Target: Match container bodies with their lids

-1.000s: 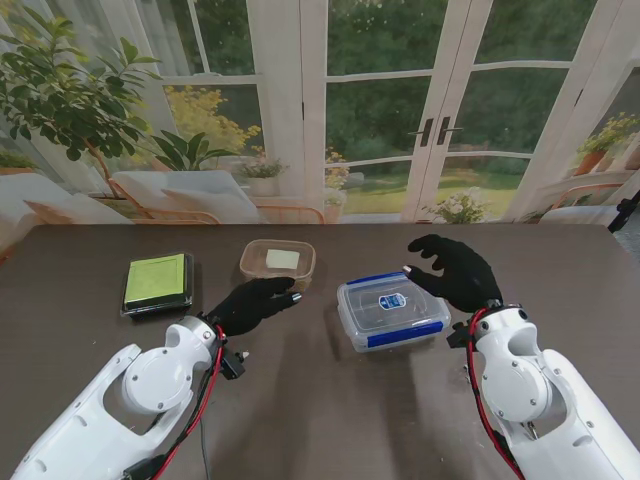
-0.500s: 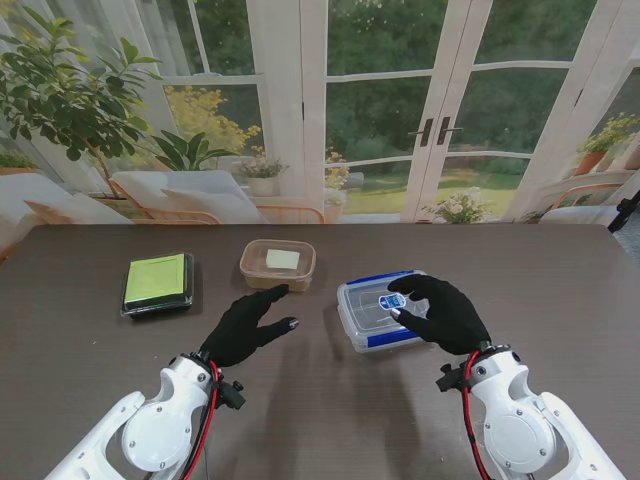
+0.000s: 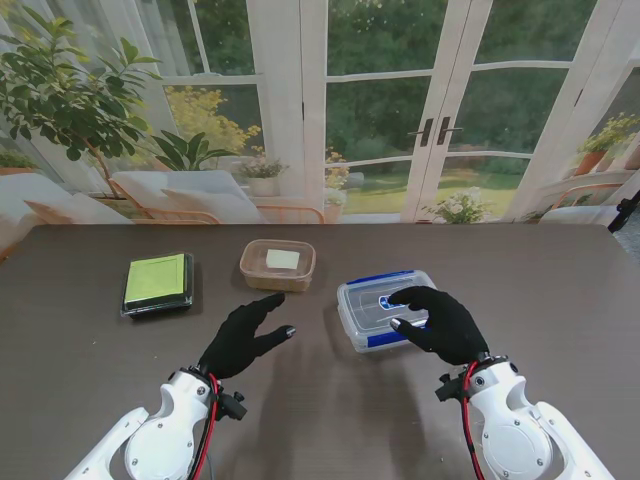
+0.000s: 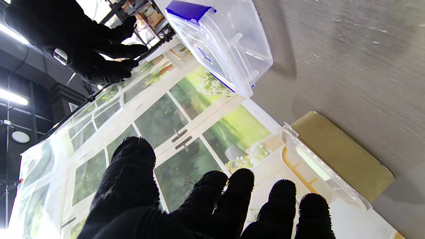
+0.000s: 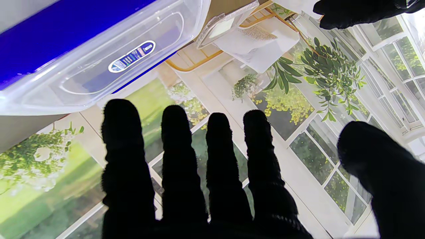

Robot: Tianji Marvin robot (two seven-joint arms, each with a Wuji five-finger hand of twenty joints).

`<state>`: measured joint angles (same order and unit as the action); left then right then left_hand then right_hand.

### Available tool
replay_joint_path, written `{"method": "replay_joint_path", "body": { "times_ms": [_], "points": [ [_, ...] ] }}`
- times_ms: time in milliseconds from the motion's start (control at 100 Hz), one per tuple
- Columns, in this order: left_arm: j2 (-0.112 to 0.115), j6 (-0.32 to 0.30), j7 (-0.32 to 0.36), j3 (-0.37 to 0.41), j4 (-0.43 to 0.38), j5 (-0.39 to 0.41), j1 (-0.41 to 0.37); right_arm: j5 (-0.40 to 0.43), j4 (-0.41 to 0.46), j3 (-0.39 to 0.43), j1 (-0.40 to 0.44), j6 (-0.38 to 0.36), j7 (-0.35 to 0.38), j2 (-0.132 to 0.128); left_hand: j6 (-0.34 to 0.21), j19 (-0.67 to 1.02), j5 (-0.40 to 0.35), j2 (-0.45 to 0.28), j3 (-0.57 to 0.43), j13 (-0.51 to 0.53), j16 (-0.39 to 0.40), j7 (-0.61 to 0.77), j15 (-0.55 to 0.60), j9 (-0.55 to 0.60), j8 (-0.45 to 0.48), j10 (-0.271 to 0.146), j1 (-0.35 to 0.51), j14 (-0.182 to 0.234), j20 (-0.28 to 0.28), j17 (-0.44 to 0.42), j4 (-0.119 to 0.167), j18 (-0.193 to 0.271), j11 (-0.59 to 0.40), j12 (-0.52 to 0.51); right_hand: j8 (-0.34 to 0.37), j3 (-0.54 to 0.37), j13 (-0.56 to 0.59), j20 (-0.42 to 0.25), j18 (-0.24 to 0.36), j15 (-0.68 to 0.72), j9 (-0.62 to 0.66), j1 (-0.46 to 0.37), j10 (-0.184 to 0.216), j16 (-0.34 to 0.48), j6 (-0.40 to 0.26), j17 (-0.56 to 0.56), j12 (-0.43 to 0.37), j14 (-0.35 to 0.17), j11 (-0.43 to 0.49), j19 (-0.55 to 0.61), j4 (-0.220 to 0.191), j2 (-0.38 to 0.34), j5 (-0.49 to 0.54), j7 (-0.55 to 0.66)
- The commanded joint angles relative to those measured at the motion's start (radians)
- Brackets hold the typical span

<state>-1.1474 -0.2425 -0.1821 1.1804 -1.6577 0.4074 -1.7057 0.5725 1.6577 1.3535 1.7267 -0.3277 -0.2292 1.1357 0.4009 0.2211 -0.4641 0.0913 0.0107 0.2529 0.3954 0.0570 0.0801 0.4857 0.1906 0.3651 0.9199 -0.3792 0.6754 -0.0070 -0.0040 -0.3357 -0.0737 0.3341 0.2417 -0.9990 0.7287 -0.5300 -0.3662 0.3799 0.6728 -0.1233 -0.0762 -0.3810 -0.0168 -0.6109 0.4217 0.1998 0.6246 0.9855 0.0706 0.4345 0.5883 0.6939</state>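
A clear box with a blue-clipped lid (image 3: 375, 306) (image 4: 225, 43) (image 5: 99, 56) sits right of centre. My right hand (image 3: 436, 322) (image 5: 206, 172) hovers over its near right part, fingers spread, holding nothing. A tan lidded tub (image 3: 278, 263) (image 4: 335, 166) (image 5: 225, 23) stands farther from me, left of centre. My left hand (image 3: 245, 337) (image 4: 199, 202) is open, nearer to me than the tub, palm sideways over bare table. A black container with a green lid (image 3: 158, 282) rests at the left.
The dark brown table (image 3: 320, 400) runs to a backdrop printed with glass doors and plants (image 3: 420, 110) at its far edge. Both white forearms (image 3: 170, 445) rise from the bottom corners.
Both arms have drawn back toward me. The left hand slid away from the tan tub. The right hand moved from beyond the clear box to over its near right part.
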Motion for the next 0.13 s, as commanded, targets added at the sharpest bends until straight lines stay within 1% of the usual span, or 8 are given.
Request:
{"method": "replay_joint_path", "body": {
  "times_ms": [0, 120],
  "points": [
    [-0.002, 0.002, 0.024, 0.002, -0.005, -0.006, -0.006, 0.002, -0.001, -0.004, 0.003, -0.002, 0.013, 0.003, -0.021, -0.032, -0.009, 0.010, -0.005, 0.000, -0.005, 0.003, 0.000, 0.003, 0.008, -0.016, 0.035, 0.016, 0.007, -0.016, 0.003, 0.039, 0.000, 0.006, 0.012, -0.082, -0.023, 0.004, 0.030, -0.014, -0.014, -0.009, 0.026, 0.010, -0.023, 0.386, -0.007, -0.015, -0.016, -0.022, 0.020, 0.038, 0.011, 0.001],
    [-0.003, 0.007, 0.023, -0.001, -0.006, -0.007, -0.007, -0.001, 0.000, -0.002, 0.006, 0.001, 0.016, 0.003, -0.021, -0.034, -0.013, 0.007, -0.004, 0.002, -0.005, 0.002, 0.000, 0.006, 0.010, -0.016, 0.036, 0.016, 0.007, -0.017, 0.003, 0.037, 0.000, 0.007, 0.013, -0.082, -0.021, 0.001, 0.029, -0.013, -0.014, -0.009, 0.024, 0.009, -0.020, 0.387, -0.007, -0.016, -0.017, -0.024, 0.020, 0.038, 0.011, 0.002]
  ]
}}
